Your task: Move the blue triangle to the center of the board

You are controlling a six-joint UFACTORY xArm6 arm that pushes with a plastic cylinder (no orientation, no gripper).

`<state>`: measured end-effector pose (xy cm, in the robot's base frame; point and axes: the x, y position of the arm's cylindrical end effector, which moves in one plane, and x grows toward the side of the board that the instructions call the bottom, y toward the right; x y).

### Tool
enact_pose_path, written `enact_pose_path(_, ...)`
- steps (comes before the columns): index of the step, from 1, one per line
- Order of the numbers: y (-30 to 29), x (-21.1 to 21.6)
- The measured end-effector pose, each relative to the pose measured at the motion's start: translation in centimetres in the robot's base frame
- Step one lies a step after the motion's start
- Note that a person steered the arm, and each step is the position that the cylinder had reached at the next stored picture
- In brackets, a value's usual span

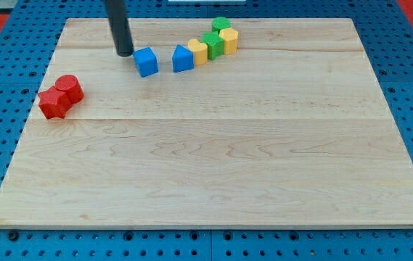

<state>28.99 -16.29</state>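
Note:
The blue triangle (182, 59) lies near the view's top, left of centre, touching a yellow block (198, 52) on its right. A blue cube (146, 61) sits just to its left, apart from it. My tip (124, 53) rests on the board just left of the blue cube, close to it, and further left of the blue triangle.
The wooden board (213, 167) lies on a blue pegboard. A row runs up-right from the triangle: yellow block, green block (213, 44), yellow block (229, 38), green block (221, 25). Two red blocks (59, 96) sit touching at the left edge.

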Motion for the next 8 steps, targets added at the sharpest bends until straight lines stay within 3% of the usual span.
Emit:
enact_pose_path(1,0.1,3.2)
enact_pose_path(4,2.8,-4.7)
enact_pose_path(5,2.8,-5.1)
enact_pose_path(8,11.0,-0.2)
